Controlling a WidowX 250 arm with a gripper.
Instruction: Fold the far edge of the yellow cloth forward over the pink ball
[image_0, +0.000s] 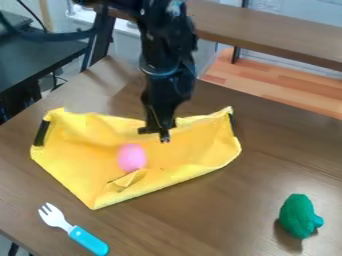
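two soft-looking objects lay nearest my black gripper (155, 135) on the brown table (200, 215): a yellow cloth (180, 157), spread with its far side and corners raised, and a pink egg-shaped toy (131, 157) resting on it, left of the gripper in the camera view. from my remote station i judged the cloth light, limp and quick to crease, best pinched at a raised edge or at the small fold beside the toy. the toy i took for light, smooth and apt to roll, best held across its narrow middle with a gentle squeeze. neither looked fragile. the gripper hung over the cloth; how far open it stood, and whether it touched the fabric, i could not tell. a blue-handled fork (87, 240) and a lumpy green toy (298, 216) lay apart on the tabletop.
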